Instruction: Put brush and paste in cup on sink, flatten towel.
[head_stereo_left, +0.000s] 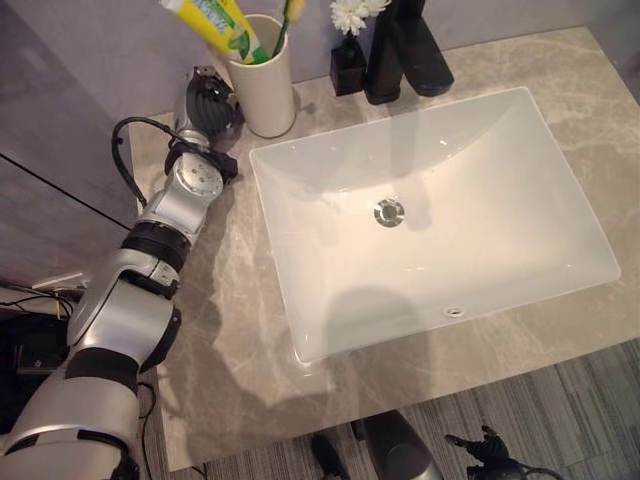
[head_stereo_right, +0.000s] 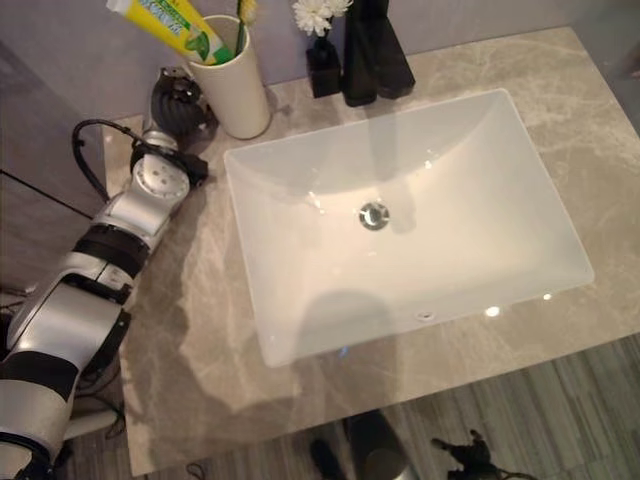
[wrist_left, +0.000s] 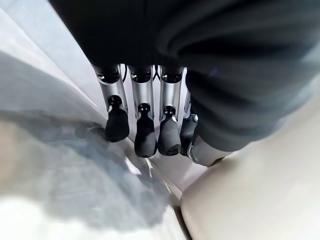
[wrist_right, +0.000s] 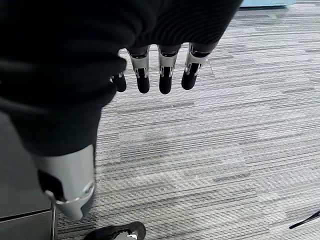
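A cream cup (head_stereo_left: 266, 85) stands on the marble counter at the back left corner of the basin. A yellow and green toothpaste tube (head_stereo_left: 215, 25) and a yellow-handled toothbrush (head_stereo_left: 290, 15) stick out of it. My left hand (head_stereo_left: 206, 102) is just left of the cup, close to the wall. In the left wrist view its fingers (wrist_left: 145, 135) are closed and hold nothing, with the cup's side (wrist_left: 260, 200) right beside them. My right hand (wrist_right: 165, 70) hangs low over the grey carpet, fingers relaxed and empty.
A white rectangular basin (head_stereo_left: 300, 330) takes up most of the counter (head_stereo_left: 230, 340). Behind it stand a black tap (head_stereo_left: 405, 50) and a small black vase with a white flower (head_stereo_left: 348, 62). The wall runs along the back and left of the cup.
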